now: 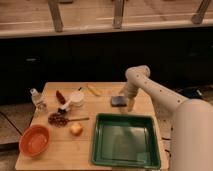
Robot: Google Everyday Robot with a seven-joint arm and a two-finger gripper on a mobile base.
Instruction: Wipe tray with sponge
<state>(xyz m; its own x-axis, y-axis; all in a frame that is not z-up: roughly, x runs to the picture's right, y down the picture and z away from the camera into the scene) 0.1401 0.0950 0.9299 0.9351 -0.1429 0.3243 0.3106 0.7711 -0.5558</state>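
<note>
The dark-green tray [125, 142] lies on the wooden table, front right, with nothing in it. Just behind its far rim sits the small blue-grey sponge [118, 101]. My white arm comes in from the right and bends down over the table. My gripper [129, 103] hangs at the sponge's right side, right next to it and low over the table. Whether it touches the sponge I cannot tell.
An orange bowl [35, 141] stands at the front left. Behind it are a small round fruit [76, 129], a pile of dark-red bits [57, 119], a white cup [76, 97], a red packet [60, 96], a small bottle [36, 98] and a yellow item [94, 90].
</note>
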